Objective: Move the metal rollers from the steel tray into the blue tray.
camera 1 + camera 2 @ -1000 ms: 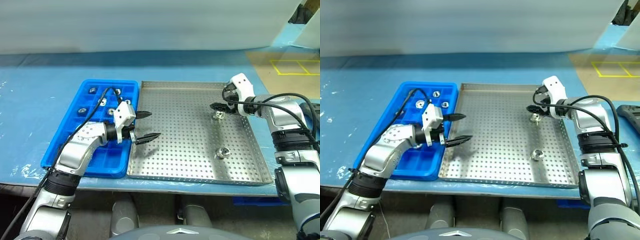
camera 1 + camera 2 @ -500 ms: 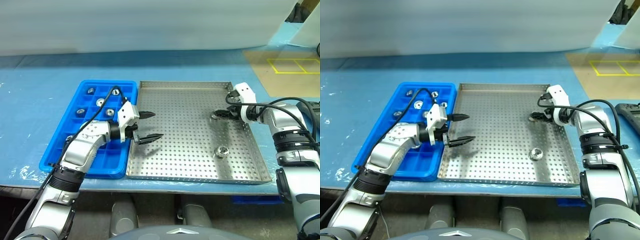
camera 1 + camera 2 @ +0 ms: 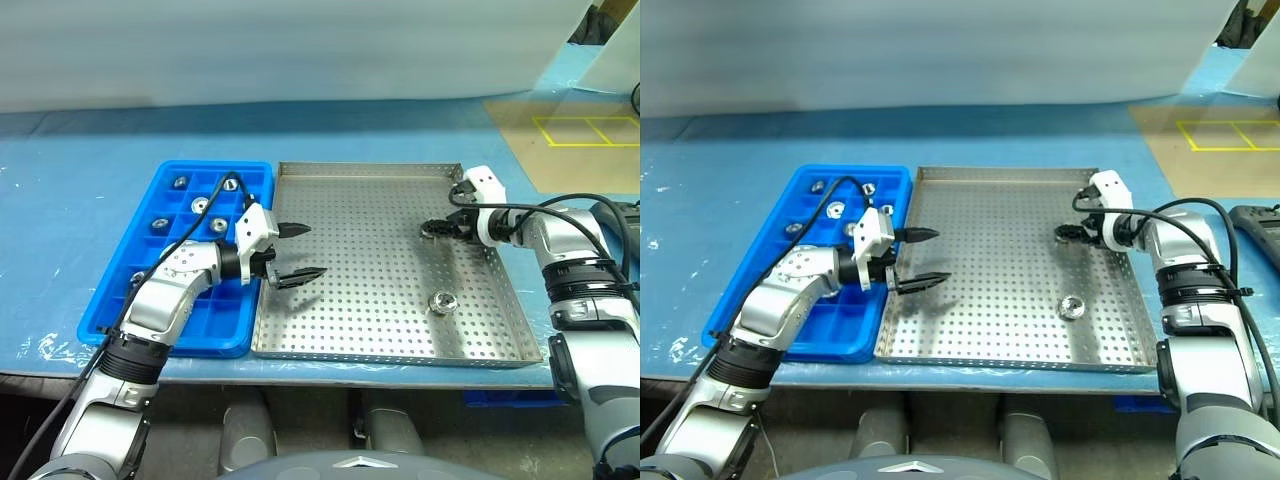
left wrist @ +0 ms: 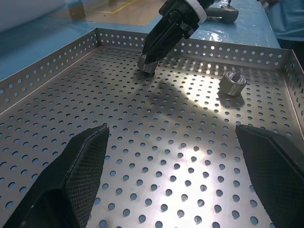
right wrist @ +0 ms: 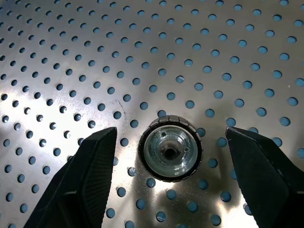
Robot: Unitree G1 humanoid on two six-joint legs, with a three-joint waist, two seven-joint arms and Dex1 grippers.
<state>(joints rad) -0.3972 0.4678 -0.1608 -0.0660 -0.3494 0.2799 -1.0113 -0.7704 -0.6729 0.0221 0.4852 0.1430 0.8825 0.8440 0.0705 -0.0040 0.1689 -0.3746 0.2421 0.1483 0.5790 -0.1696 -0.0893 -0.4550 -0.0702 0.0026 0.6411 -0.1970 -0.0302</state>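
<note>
A: The right gripper [image 5: 168, 142] is sitting low over the far right part of the steel tray [image 3: 380, 330], its two fingers standing apart with a metal roller [image 5: 170, 148] between them. Neither finger is touching that roller; there is bare perforated floor showing on both sides of it.

B: And that roller is standing on end, centre hole facing up into the wrist camera. A second roller [image 3: 441, 301] is lying nearer the front of the steel tray, well apart from the first.

A: Over on the other side, the left gripper [image 3: 285, 252] is hanging just inside the steel tray's left edge, beside the blue tray [image 3: 110, 310]. Its fingers are spread wide and holding nothing.

B: It is pointing across the tray toward the right arm; in its wrist view the right gripper is showing at the far wall, tips down at the first roller.

A: The blue tray is touching the steel tray's left rim, and several rollers [image 3: 200, 204] are sitting in its far compartments, one to a cell. How many exactly, I cannot tell.

B: Both trays are resting on the blue table cover [image 3: 80, 180].
</note>
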